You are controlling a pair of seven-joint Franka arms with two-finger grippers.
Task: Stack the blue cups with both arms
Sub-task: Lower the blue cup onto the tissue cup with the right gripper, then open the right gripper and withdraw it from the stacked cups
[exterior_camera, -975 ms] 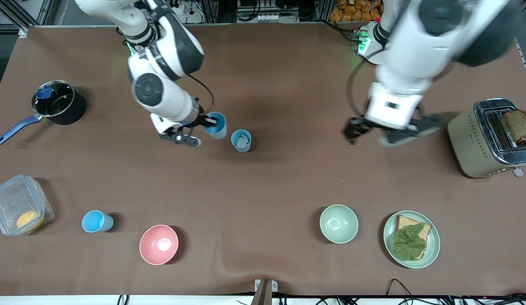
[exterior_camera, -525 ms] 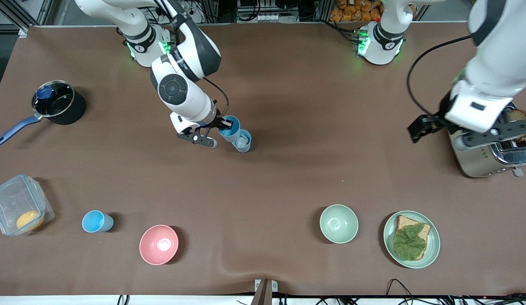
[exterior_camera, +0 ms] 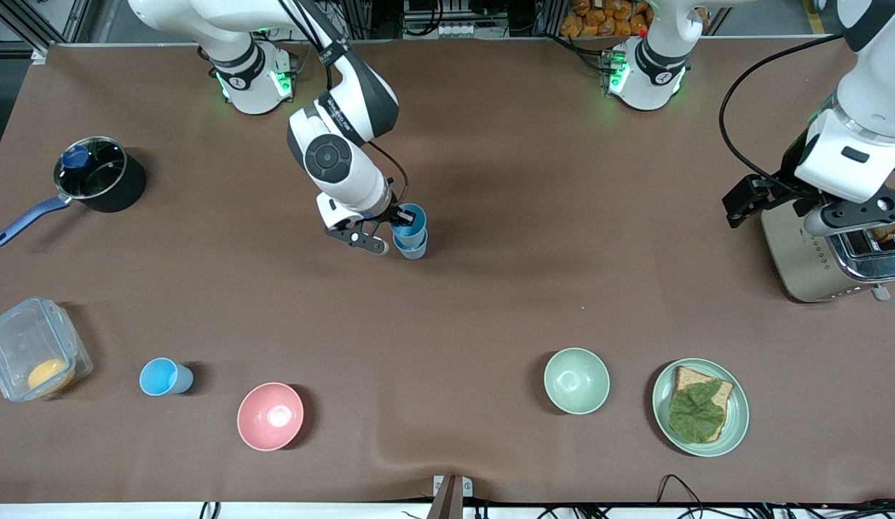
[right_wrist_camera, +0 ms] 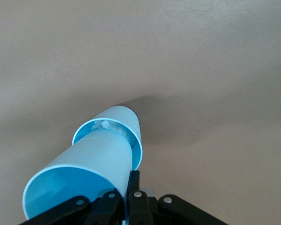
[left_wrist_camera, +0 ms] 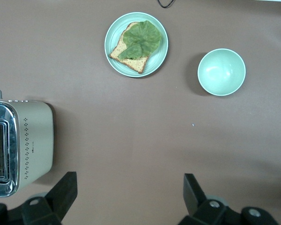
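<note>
My right gripper (exterior_camera: 399,216) is shut on the rim of a bright sky-blue cup (exterior_camera: 412,218). It holds the cup tilted, its base inside the mouth of the paler grey-blue cup (exterior_camera: 412,250) that stands mid-table. The right wrist view shows my right gripper (right_wrist_camera: 131,194) pinching the held cup's wall (right_wrist_camera: 84,173), with the paler cup's rim (right_wrist_camera: 136,133) around the base. Another blue cup (exterior_camera: 162,377) stands toward the right arm's end, nearer the front camera. My left gripper (exterior_camera: 797,209) is open and empty over the toaster's side, as the left wrist view (left_wrist_camera: 129,194) also shows.
A toaster (exterior_camera: 815,245) with bread stands at the left arm's end. A plate (exterior_camera: 735,425) with toast and lettuce, a pale green bowl (exterior_camera: 576,380) and a pink bowl (exterior_camera: 270,416) sit near the front. A pot (exterior_camera: 101,174) and a clear box (exterior_camera: 30,348) are at the right arm's end.
My right gripper carried the sky-blue cup toward the left arm's end, over the paler cup and into its mouth. My left arm swung away to the toaster.
</note>
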